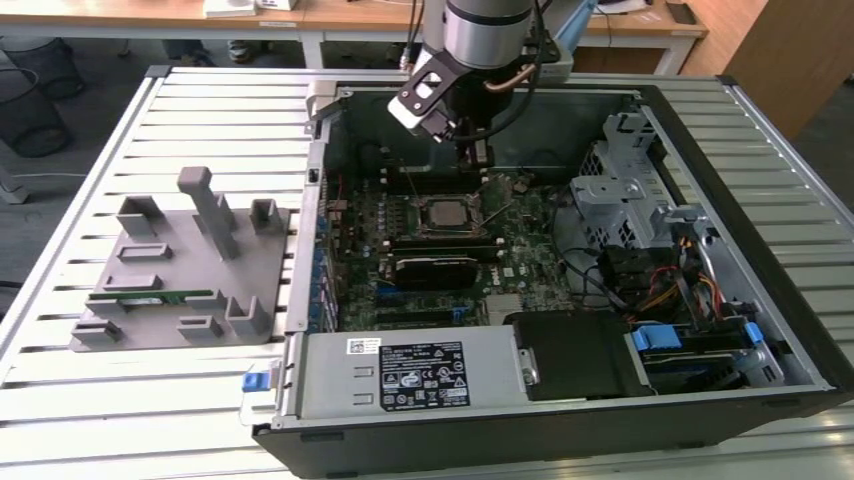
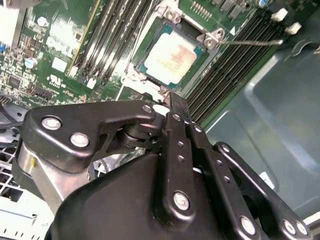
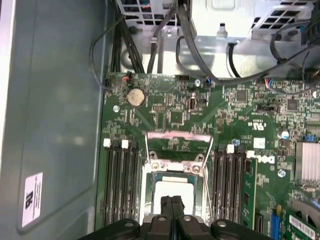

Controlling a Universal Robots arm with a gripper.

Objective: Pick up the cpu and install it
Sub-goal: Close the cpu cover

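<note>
Claw (image 3: 171,201), closed, points down over seated cpu (image 3: 172,186).

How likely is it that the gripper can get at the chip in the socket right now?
Probably yes. The gripper hangs close over the chip, jaws shut, and the socket's lid is folded back, leaving the chip's top uncovered.
</note>
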